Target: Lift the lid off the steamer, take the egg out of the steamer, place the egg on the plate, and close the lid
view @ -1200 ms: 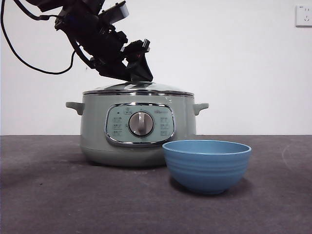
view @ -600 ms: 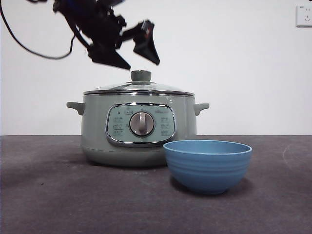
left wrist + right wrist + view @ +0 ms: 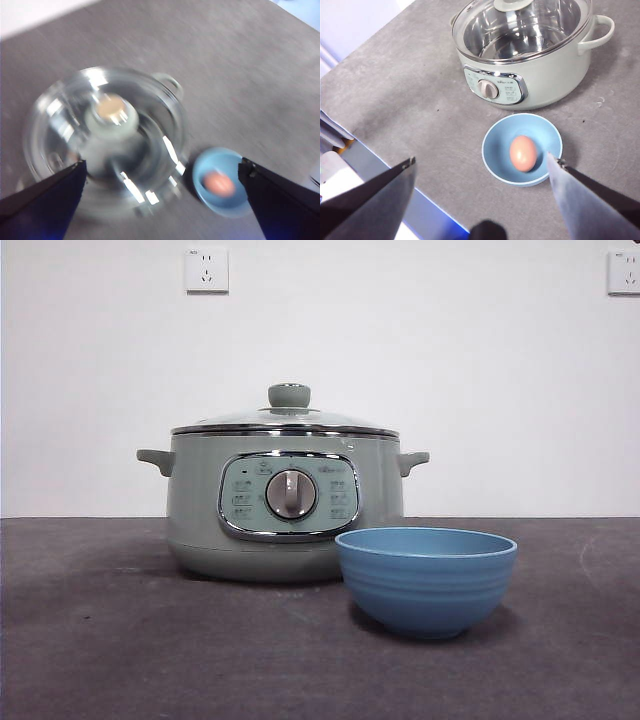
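Right wrist view: egg [image 3: 523,153] in plate [image 3: 495,145]

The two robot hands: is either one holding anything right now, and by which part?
Nothing is held. Both hands are open and empty above the table. The lid sits on the steamer, and the egg lies in the blue bowl.

You're looking at a staged test room rather than a lived-in kitchen: a bare white wall [image 3: 450,360] carrying two power sockets [image 3: 206,269], and a plain dark grey bench [image 3: 110,640] holding only a green electric steamer [image 3: 285,505] and a blue plate [image 3: 425,580] with an egg [image 3: 523,153].
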Controlling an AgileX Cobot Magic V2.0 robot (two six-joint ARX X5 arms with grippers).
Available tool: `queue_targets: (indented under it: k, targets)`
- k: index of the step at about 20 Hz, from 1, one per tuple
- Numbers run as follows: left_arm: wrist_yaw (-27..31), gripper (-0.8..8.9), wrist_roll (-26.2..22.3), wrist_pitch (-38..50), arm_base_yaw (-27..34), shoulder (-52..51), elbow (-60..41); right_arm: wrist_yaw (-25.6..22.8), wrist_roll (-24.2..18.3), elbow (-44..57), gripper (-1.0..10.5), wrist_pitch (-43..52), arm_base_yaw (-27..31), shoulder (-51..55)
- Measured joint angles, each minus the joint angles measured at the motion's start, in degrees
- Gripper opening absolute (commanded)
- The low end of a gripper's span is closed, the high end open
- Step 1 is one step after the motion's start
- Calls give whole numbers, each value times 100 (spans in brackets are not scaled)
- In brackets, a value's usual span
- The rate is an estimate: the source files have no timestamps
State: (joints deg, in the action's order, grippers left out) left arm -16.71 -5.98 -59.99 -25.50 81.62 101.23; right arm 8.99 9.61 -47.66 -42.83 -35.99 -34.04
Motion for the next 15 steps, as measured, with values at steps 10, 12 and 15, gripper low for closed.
queue_targets:
  k: [10,12,15]
  targets:
    - [-153,184,-2,-1644,0,-841,68,0,-20,0,331,-601,0,0]
    - [-151,-22,-2,-1646,0,-841,68,2,-20,0,0,-761,0,0]
    - [-153,-8,-2,-1648,0,-841,68,2,-20,0,-8,-778,0,-2]
